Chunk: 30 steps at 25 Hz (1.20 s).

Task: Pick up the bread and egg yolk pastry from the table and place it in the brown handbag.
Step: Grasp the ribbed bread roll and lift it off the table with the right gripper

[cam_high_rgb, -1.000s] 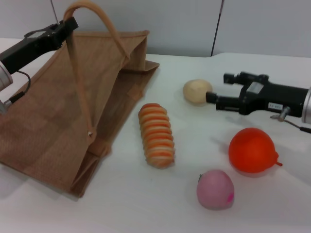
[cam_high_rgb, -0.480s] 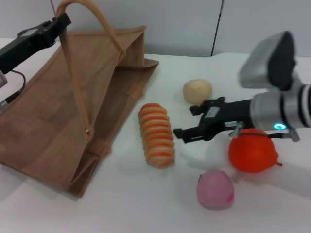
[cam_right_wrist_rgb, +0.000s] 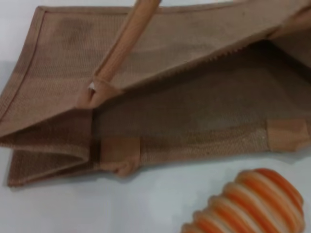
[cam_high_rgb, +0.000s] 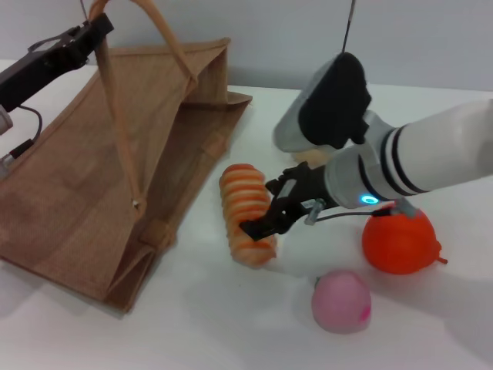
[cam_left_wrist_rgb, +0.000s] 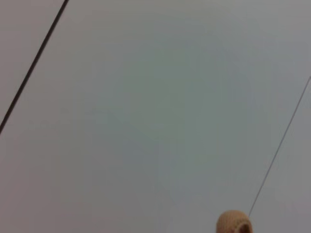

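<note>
Left gripper (cam_high_rgb: 98, 29): clenched on the bag (cam_high_rgb: 85, 193) handle, holding its mouth open. Right gripper (cam_high_rgb: 266, 212): I have it released, straddling the bread (cam_high_rgb: 245, 210) for pickup.

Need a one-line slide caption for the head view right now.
Right gripper open at the bread; left gripper holds up a handle of the brown handbag.
</note>
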Each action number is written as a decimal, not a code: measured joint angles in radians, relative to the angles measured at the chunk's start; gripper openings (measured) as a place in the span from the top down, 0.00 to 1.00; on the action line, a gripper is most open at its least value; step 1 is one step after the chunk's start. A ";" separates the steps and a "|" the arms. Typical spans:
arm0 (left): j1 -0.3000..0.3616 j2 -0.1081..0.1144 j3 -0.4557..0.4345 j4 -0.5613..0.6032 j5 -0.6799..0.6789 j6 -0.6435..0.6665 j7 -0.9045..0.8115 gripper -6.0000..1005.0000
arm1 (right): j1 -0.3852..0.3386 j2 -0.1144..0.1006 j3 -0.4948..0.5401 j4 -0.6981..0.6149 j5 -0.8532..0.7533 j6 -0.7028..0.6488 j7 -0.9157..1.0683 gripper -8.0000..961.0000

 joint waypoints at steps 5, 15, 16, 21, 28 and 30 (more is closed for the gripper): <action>-0.007 0.000 0.000 0.000 0.000 -0.001 -0.002 0.88 | 0.033 0.001 -0.061 0.022 -0.002 0.063 0.076 0.13; -0.019 0.000 0.000 -0.001 0.000 -0.001 -0.007 0.87 | 0.110 0.004 -0.167 0.143 -0.002 0.165 0.184 0.13; -0.021 0.000 0.000 -0.002 0.000 -0.001 -0.007 0.87 | 0.112 0.004 -0.168 0.146 -0.002 0.166 0.187 0.13; -0.033 0.000 0.000 -0.024 0.000 -0.002 -0.001 0.87 | 0.152 0.005 -0.179 0.212 0.005 0.158 0.191 0.13; -0.039 0.000 -0.001 -0.026 0.000 -0.013 -0.001 0.87 | 0.171 0.007 -0.195 0.236 0.010 0.155 0.193 0.13; -0.039 0.000 -0.001 -0.026 -0.001 -0.014 -0.001 0.87 | 0.174 0.007 -0.195 0.237 0.009 0.150 0.194 0.13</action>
